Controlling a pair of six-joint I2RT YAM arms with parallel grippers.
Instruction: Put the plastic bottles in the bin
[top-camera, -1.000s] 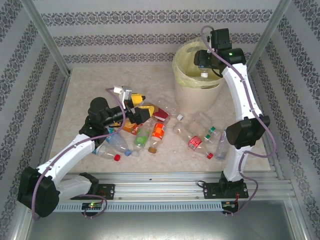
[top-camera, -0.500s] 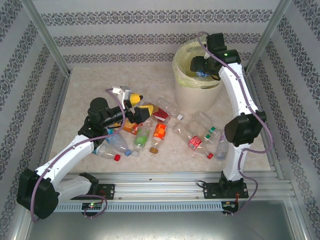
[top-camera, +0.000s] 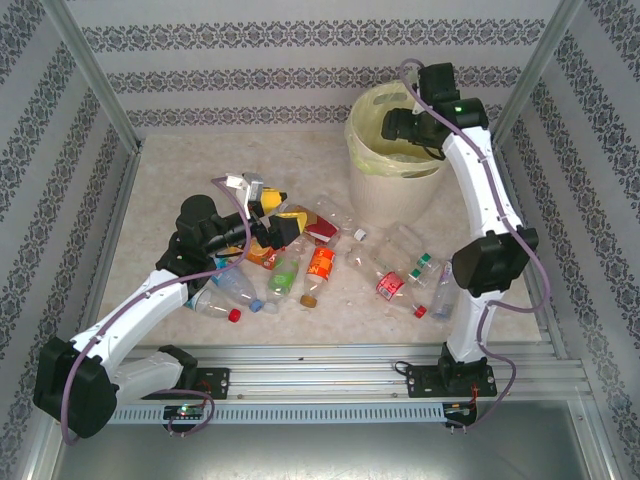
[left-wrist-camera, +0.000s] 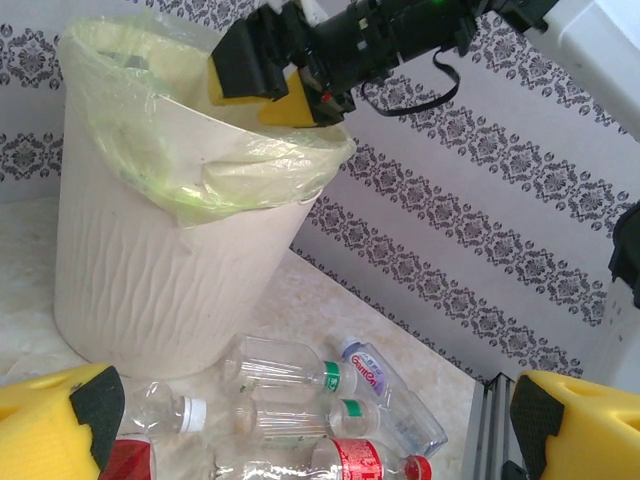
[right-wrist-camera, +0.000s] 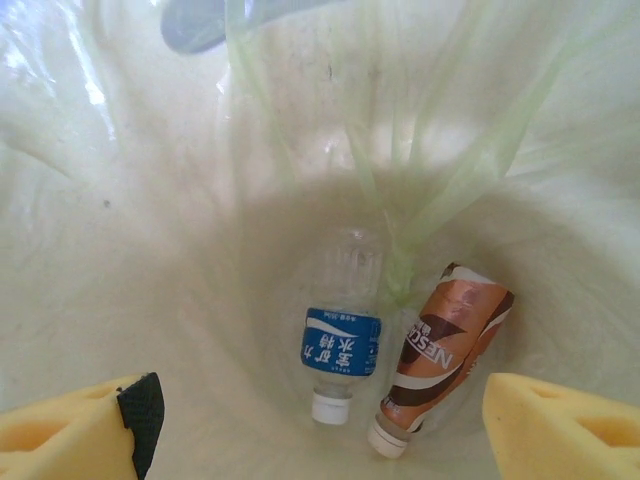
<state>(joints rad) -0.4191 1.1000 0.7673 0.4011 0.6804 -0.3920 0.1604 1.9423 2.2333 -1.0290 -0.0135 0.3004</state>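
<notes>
Cream-white bin (top-camera: 392, 195): upper right of the overhead view, upright on the tabletop (top-camera: 180, 170). It is lined with a pale yellow bag (left-wrist-camera: 150, 150) whose slack is folded over the rim.
Bottles inside: a blue-labelled bottle (right-wrist-camera: 342, 345) and a brown-labelled bottle (right-wrist-camera: 440, 350) lie side by side on the bottom, caps toward the lower edge of the right wrist view.
Bottles outside: about ten lie on the tabletop in two loose clusters. One is centre left, with an orange-labelled bottle (top-camera: 318, 263). The other is centre right, with a red-labelled bottle (top-camera: 388, 285). Several are touching.
State of right hand (top-camera: 400, 125): over the bin's mouth, fingers apart, nothing between them.
State of left hand (top-camera: 280, 208): high over the centre-left cluster, fingers fully apart, empty.
Stage (judged): two bottles are binned and most of the work remains.
Risk, liner: the right hand could catch the slack bag on leaving, dragging it out or tipping the bin.
Risk, crowding: wide fingers closing among touching bottles may pinch two or shove neighbours away.
Risk, grip: smooth or crushed plastic may squirt free, and round bottles may roll off the tabletop.
</notes>
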